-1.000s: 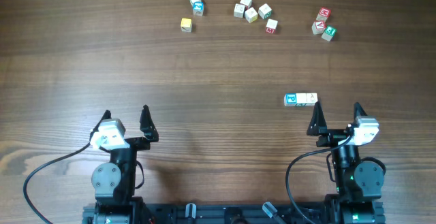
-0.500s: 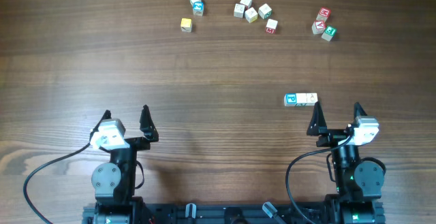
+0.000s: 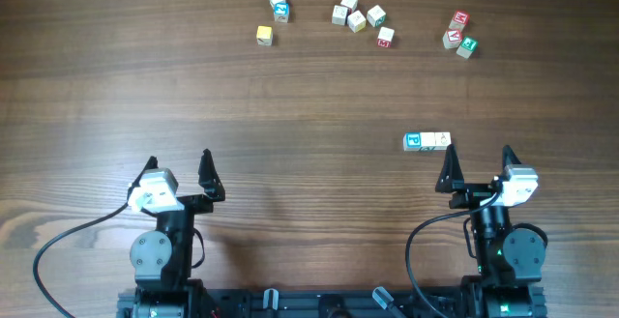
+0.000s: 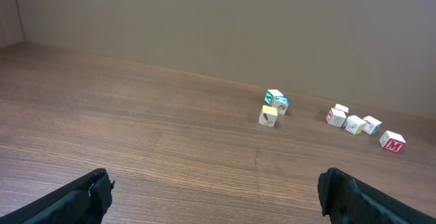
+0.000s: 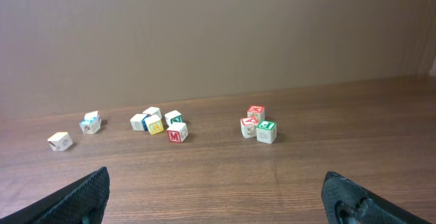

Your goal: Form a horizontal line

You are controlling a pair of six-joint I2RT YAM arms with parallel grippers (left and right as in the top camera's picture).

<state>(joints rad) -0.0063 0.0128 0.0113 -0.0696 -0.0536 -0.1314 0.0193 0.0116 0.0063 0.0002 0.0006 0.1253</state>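
A short row of three small wooden letter cubes (image 3: 427,141), one blue-teal-faced and two pale cream, lay edge to edge on the dark wooden table (image 3: 309,96). It was just ahead of the right gripper (image 3: 477,159) and not touching it. That gripper's black fingers stood spread wide with nothing between them. The left gripper (image 3: 179,168) sat well off to the other side, equally wide and empty. Toward the far edge, loose cubes lay scattered in three groups: a yellow cube (image 3: 264,35) beside two others, a middle cluster (image 3: 360,16) with a red-lettered M cube (image 5: 176,135), and a red-and-green trio (image 3: 459,32)
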